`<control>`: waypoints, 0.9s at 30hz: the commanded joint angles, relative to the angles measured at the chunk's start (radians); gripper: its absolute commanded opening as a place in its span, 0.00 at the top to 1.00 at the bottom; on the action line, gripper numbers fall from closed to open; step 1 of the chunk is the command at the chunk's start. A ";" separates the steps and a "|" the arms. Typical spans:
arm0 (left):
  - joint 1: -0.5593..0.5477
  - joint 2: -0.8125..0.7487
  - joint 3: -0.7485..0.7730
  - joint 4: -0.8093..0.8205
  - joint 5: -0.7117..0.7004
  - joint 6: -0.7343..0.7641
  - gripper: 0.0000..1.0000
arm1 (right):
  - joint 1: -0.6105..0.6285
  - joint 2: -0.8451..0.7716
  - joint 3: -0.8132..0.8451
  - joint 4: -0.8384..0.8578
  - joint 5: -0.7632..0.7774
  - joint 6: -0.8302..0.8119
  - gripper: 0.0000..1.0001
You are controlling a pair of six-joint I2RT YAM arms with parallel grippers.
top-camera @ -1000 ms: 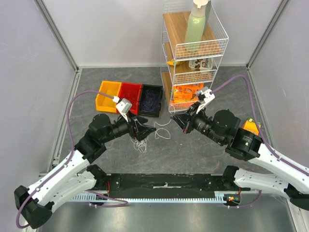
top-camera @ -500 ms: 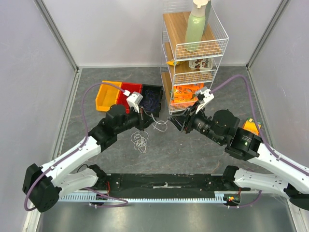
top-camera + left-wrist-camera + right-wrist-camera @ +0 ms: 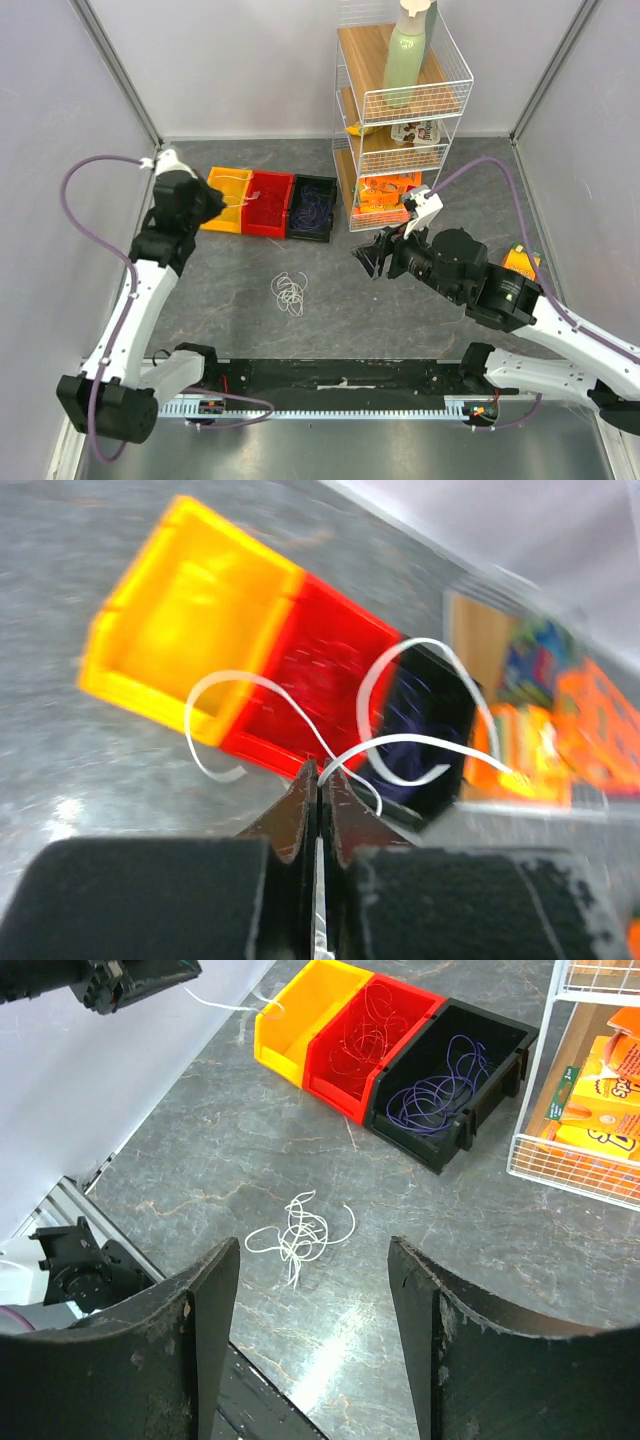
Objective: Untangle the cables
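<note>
My left gripper hangs over the yellow bin at the back left. It is shut on a single white cable, whose loops dangle over the yellow bin and the red bin. A small tangled clump of white cables lies on the table's middle, apart from both grippers. My right gripper is open and holds nothing. It hovers right of the clump, which shows between the fingers in the right wrist view.
Three bins stand in a row: yellow, red with red wires, black with purple wires. A wire rack with snacks and a bottle stands at the back right. An orange box lies behind the right arm.
My left gripper shut on a white cable at the middle and swung back-left over the yellow bin with it. My right gripper opened, releasing the cable. A clump stays on the table.
</note>
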 commanded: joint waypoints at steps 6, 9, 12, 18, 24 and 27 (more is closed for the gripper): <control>0.325 0.270 0.103 0.054 0.121 -0.257 0.98 | 0.004 -0.106 -0.028 -0.029 0.053 0.000 0.32; 0.354 0.380 0.138 0.089 0.220 -0.306 0.98 | 0.004 -0.145 -0.035 -0.049 0.076 0.008 0.32; 0.374 0.453 0.158 0.090 0.254 -0.378 0.98 | 0.004 -0.172 -0.040 -0.063 0.099 0.013 0.32; 0.380 0.560 0.198 0.124 0.202 -0.415 0.98 | 0.004 -0.205 -0.032 -0.083 0.128 0.005 0.32; 0.383 0.667 0.235 0.115 0.245 -0.415 0.98 | 0.003 -0.192 -0.026 -0.092 0.137 -0.001 0.32; 0.383 0.642 0.152 0.143 0.260 -0.457 0.98 | 0.004 -0.175 -0.037 -0.082 0.140 0.000 0.32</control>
